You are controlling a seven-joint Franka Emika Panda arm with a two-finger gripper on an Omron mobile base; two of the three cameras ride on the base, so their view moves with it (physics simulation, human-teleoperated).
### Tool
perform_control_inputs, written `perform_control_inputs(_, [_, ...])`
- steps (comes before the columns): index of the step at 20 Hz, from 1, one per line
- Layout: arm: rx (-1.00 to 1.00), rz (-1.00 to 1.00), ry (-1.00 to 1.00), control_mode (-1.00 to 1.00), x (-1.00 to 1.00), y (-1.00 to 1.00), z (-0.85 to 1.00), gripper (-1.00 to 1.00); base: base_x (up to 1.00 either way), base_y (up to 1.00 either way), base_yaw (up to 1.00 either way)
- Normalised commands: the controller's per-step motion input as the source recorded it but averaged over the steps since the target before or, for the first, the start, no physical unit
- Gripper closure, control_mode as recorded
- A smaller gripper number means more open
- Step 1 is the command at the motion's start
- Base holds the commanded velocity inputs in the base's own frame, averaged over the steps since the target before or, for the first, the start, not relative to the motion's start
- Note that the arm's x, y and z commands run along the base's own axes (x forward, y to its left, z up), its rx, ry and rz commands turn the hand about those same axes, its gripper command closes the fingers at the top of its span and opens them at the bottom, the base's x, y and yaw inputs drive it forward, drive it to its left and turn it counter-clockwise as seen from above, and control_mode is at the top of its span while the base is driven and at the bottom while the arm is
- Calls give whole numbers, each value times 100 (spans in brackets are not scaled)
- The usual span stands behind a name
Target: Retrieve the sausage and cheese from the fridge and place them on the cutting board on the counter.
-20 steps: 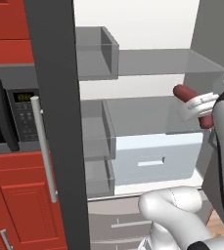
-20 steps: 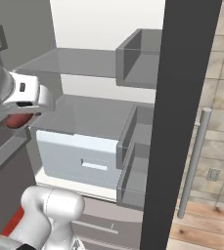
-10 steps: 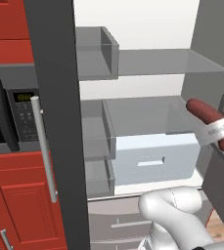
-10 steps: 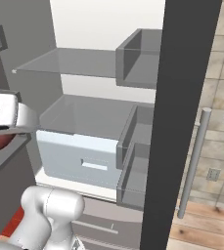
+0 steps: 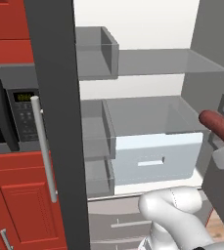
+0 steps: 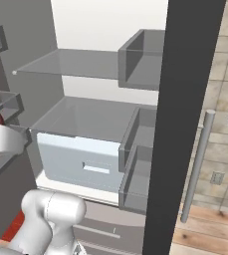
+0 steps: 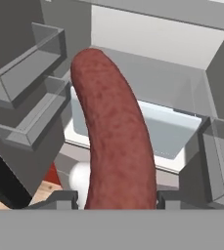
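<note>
Sausage [image 7: 114, 132] grasped lengthwise between the jaws, held out before the opened fridge [image 5: 55, 122], white drawer [image 5: 155, 158] seen shut inside.

The sausage [image 7: 114, 136], a curved reddish-brown link with a mottled skin, stands lengthwise between the end effector [image 7: 116, 197] fingers, its rounded far end pointing toward the open fridge [image 5: 147, 117]. The fridge's grey shelves and pale drawer show behind it, doors swung wide.

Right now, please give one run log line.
gripper: shut on sausage | fridge: doors open | sausage: out of shelves
</note>
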Motion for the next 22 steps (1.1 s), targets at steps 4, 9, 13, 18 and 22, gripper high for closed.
perform_control_inputs(4, [0,0,0,100,0,0,0,100,-9,0,0])
perform_control_inputs(9, [0,0,0,100,0,0,0,100,-15,-15,-2])
perform_control_inputs(13, [0,0,0,100,0,0,0,100,-36,-11,-14])
perform_control_inputs(18, [0,0,0,100,0,0,0,100,-98,-17,-20])
perform_control_inputs(22, [0,0,0,100,0,0,0,100,-100,-21,-6])
